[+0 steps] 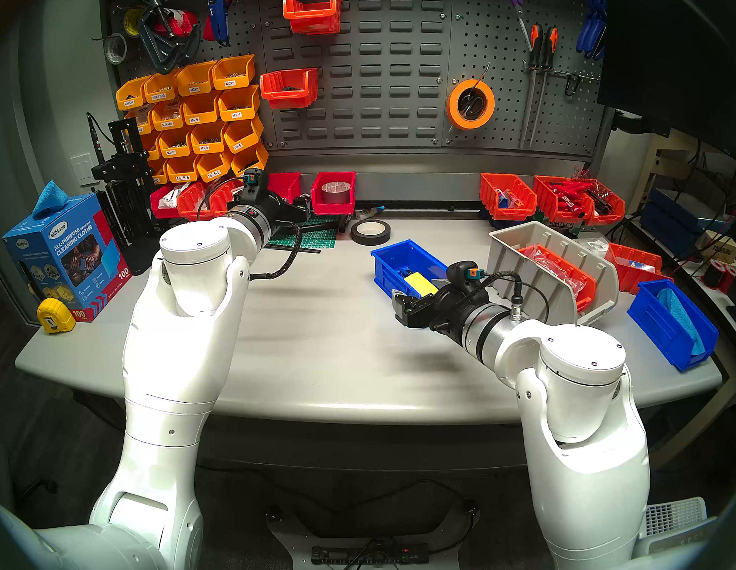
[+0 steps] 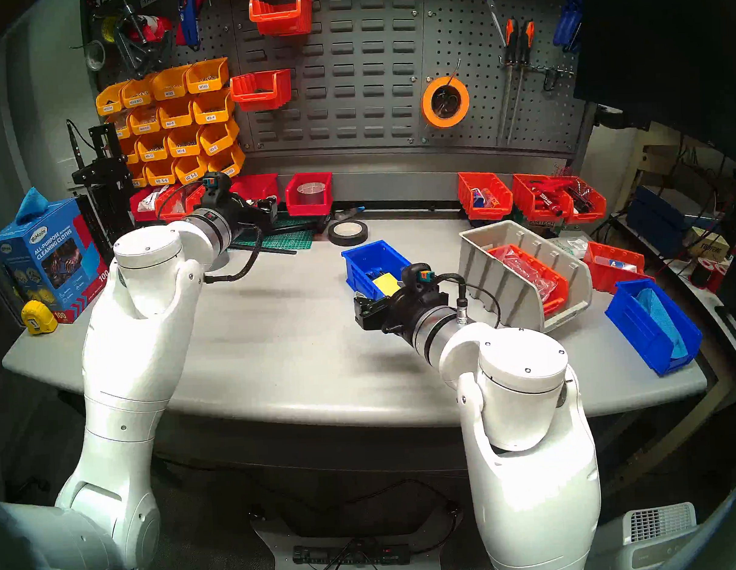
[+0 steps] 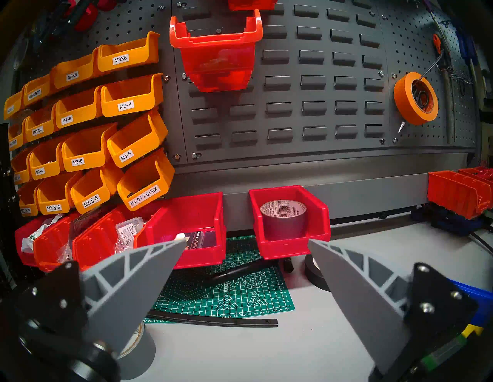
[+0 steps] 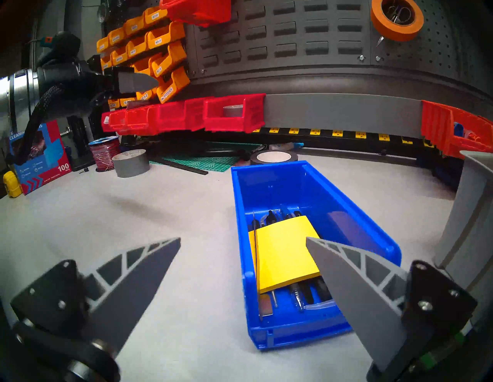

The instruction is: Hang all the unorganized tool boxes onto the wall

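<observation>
Grey tabletop [image 4: 160,213] is carrying the blue plastic bin with a yellow pad [image 4: 301,192] just ahead of the right gripper [image 4: 242,242], its jaws standing wide apart and empty, while the left gripper [image 3: 246,244] is hovering likewise spread before the dark grey slotted wall [image 3: 306,88].

I see the blue bin [image 4: 306,240] flat on the counter mid-frame, yellow pad inside. The beige bin [image 1: 538,266] sits tilted right of it. A red bin [image 3: 289,221] hangs on the wall [image 1: 390,66], low.

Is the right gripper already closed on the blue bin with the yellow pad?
No: the right gripper stands open, with the blue bin resting on the table and its near wall between the spread fingers.
</observation>
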Available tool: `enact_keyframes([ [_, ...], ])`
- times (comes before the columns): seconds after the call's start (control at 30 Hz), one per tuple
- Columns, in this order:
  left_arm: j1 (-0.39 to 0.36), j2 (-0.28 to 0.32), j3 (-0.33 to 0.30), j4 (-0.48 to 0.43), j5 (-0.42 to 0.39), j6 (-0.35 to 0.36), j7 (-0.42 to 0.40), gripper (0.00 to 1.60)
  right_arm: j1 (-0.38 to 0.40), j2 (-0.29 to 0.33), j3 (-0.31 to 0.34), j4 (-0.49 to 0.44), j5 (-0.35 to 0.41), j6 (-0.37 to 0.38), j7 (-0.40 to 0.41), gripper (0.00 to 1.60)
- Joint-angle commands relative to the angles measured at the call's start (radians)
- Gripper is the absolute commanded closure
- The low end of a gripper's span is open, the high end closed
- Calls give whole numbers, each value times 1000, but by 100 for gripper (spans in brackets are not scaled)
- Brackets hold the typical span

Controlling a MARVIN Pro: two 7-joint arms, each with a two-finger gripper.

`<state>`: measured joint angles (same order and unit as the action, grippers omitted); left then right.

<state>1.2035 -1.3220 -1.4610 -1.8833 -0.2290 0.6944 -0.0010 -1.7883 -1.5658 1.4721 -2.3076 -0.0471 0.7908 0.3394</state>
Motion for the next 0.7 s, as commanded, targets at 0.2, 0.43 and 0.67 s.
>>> enact_keyframes([
  [0.2,-19,1,-1,-13,-1,-9,2,0,79,-4,-3,102,5,-81,6,0],
  [0.43,-19,3,1,-13,-4,-9,4,0,123,-14,-23,178,2,-115,6,0],
  [0.67,-19,5,2,-13,-7,-10,6,0,153,-24,-46,249,21,-140,-26,160],
])
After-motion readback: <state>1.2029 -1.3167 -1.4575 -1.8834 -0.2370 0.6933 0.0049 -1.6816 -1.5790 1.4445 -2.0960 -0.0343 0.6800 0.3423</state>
